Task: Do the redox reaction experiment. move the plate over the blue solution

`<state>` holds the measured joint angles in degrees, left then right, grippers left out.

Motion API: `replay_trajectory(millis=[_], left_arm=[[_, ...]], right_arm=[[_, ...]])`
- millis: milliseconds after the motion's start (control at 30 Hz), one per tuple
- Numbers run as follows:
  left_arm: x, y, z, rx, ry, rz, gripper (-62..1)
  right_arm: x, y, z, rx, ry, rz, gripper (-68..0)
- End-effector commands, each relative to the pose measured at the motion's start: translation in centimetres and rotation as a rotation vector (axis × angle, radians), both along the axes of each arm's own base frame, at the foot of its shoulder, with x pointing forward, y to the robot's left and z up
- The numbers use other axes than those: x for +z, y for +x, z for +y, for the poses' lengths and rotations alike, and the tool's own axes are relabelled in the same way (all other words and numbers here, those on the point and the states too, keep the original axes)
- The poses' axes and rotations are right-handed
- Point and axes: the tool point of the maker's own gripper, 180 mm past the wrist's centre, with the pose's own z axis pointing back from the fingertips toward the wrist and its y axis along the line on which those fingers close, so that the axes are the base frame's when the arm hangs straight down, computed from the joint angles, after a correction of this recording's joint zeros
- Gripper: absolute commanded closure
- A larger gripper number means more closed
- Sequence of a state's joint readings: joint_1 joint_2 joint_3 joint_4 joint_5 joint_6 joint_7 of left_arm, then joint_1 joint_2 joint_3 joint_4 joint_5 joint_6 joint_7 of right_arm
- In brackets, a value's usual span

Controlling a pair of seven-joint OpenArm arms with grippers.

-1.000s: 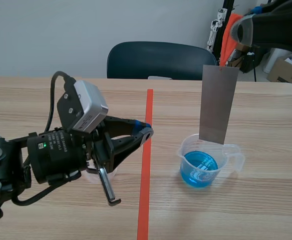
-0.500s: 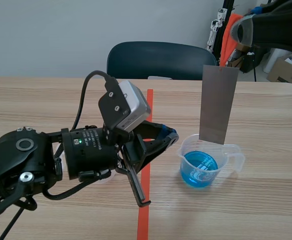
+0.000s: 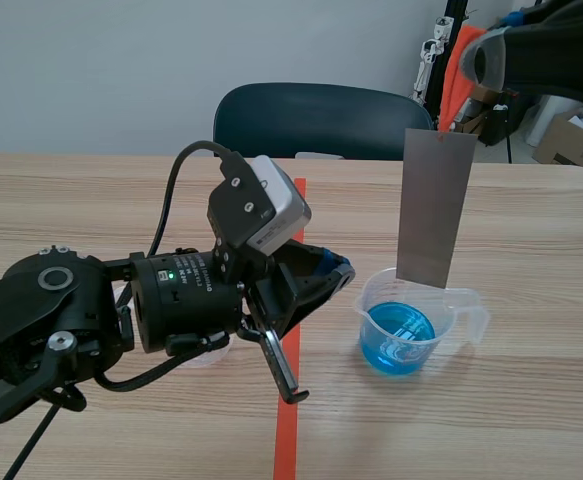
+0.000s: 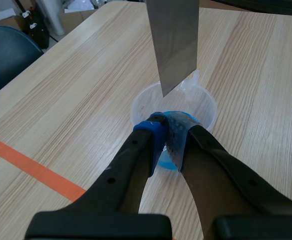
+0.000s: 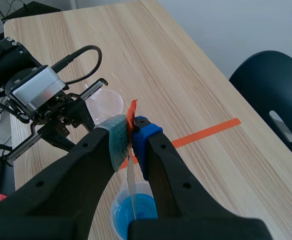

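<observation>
The plate is held upright by an orange strip in the right pincer, which is clamped on it. The plate's lower edge is seen just inside the mouth of the beaker, clear of the blue solution. It seems to be inside the rim, not yet in the liquid. The left pincer is pressed together on nothing, its tips just beside the beaker's near wall.

Risks, as judged:
- Rim strike: if the plate is moved sideways from here, the far rim may be caught and the beaker tipped, w/ solution spilled.
- Nudge: the light beaker may be pushed by the left pincer if that arm is advanced.
- Swing or slip: only the orange strip is pinched, so the plate may pivot.

Room: open bench is seen right of the beaker and toward the robot. The left side is crowded by the left arm. A clear cup sits by that arm.
</observation>
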<state>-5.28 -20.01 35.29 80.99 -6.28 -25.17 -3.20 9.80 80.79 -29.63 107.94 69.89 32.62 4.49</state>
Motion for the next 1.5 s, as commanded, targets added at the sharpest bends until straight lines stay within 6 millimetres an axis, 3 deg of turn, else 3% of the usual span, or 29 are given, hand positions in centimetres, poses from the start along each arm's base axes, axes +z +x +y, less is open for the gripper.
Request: replay_trajectory(millis=[0,1467], left_arm=[[0.92,0.15,-0.43,-0.002,-0.033,-0.013,-2.9],[0.81,0.16,-0.65,0.000,-0.028,-0.007,-2.9]], right_arm=[[1.44,0.43,-0.14,-0.005,0.020,-0.037,-0.2],[1.45,0.43,-0.14,-0.005,0.020,-0.037,-0.2]])
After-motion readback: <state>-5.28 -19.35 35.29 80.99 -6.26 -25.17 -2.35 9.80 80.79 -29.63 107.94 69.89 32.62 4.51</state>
